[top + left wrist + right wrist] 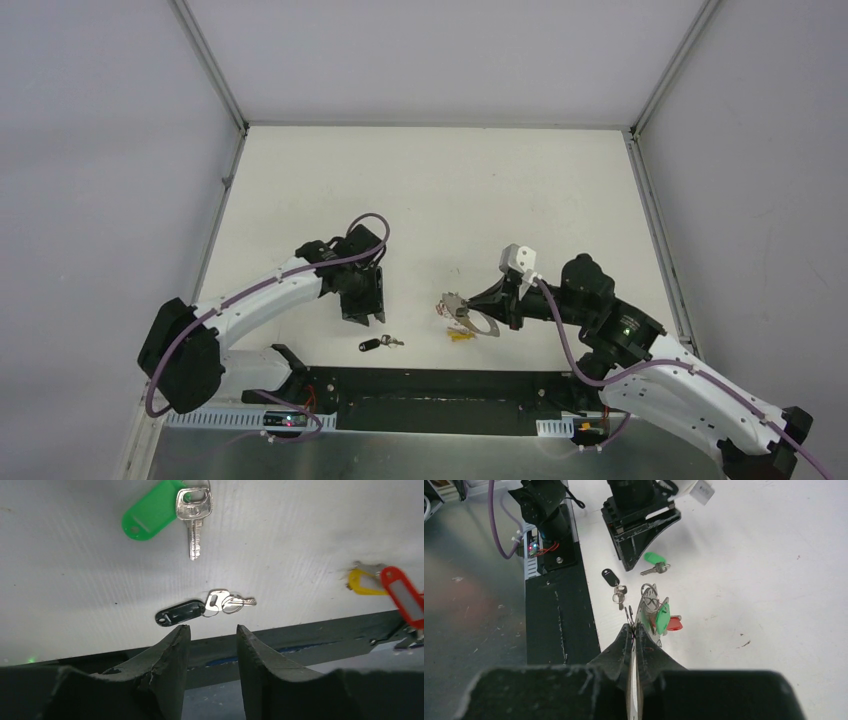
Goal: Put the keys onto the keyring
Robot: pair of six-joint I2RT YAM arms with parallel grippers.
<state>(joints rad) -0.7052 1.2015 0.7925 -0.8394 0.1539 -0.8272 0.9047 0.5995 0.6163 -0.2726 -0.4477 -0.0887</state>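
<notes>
The green-tagged key (194, 517) and black-tagged key (181, 612) lie flat, apart from the keyring (478, 325).

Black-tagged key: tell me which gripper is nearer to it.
Left. The left gripper hangs close by the black-tagged key, jaws apart and holding nothing; the right gripper sits well off to the key's right, clamped on the keyring.

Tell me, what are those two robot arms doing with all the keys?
The right gripper is pinched shut on the keyring, which carries red, yellow and green tags. The left gripper hangs with jaws apart, holding nothing, by two loose keys lying on the table: the green-tagged key and the black-tagged key. Neither is on the ring yet.
</notes>
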